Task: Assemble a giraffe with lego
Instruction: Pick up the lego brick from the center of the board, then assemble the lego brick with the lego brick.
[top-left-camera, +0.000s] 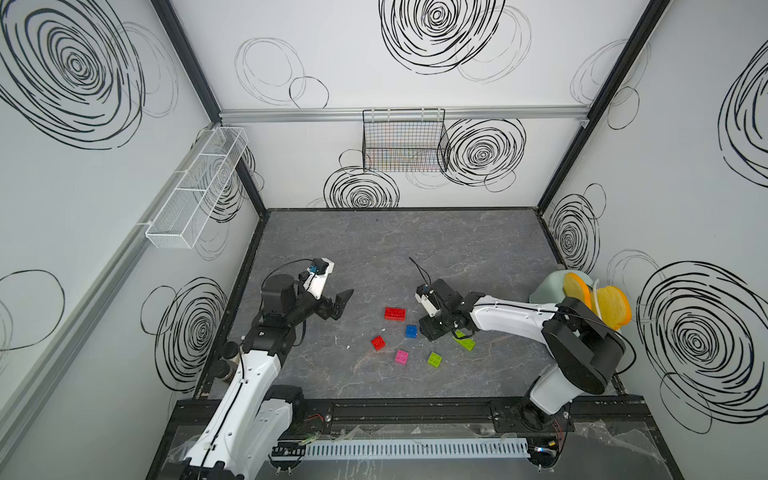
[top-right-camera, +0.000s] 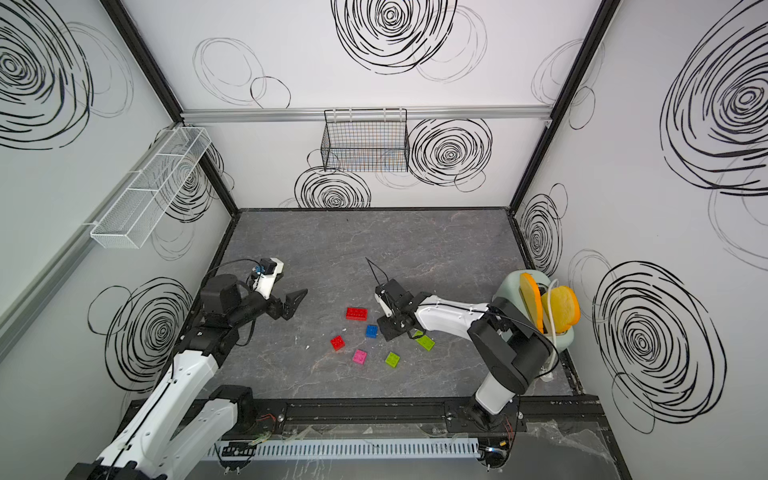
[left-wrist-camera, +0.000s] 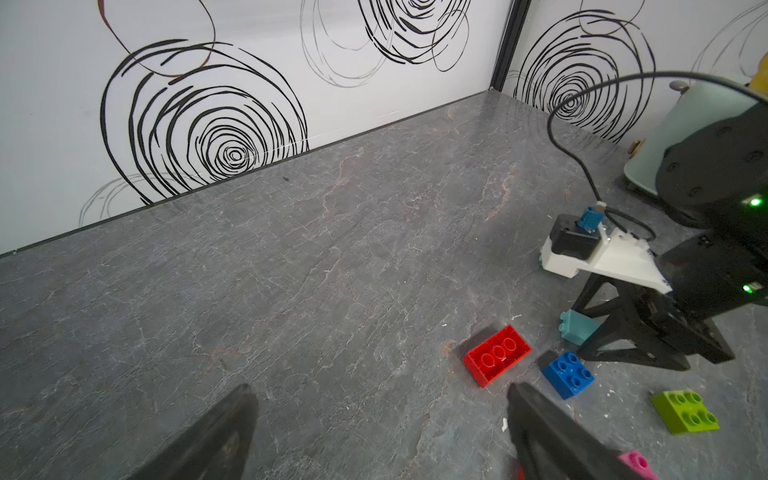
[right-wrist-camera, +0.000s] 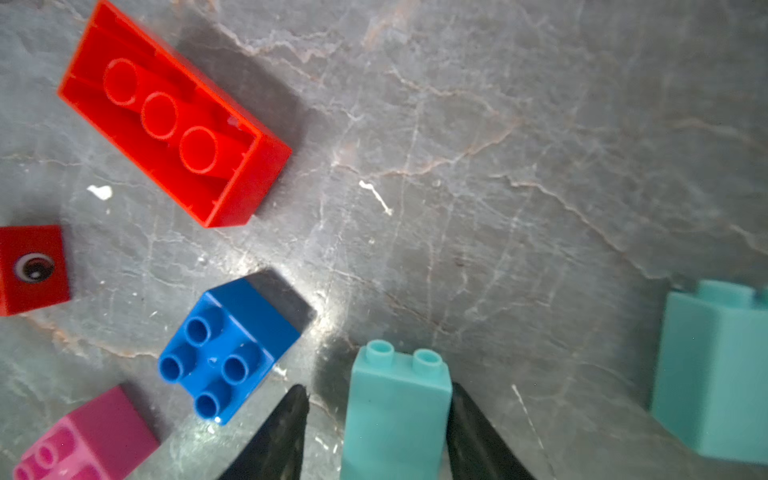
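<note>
My right gripper (right-wrist-camera: 379, 392) straddled a light cyan studded plastic brick (right-wrist-camera: 397, 419), one finger touching, the other just apart. My left gripper (left-wrist-camera: 380, 388) hung with jaws spread wide.

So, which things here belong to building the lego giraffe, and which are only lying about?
For the job: long red brick, red eyed brick, blue brick, pink brick, lime brick, second lime brick, cyan brick, second cyan brick.

Lying about: mint toaster, toast slices in it, black wire basket, white mesh basket, both on walls.
</note>
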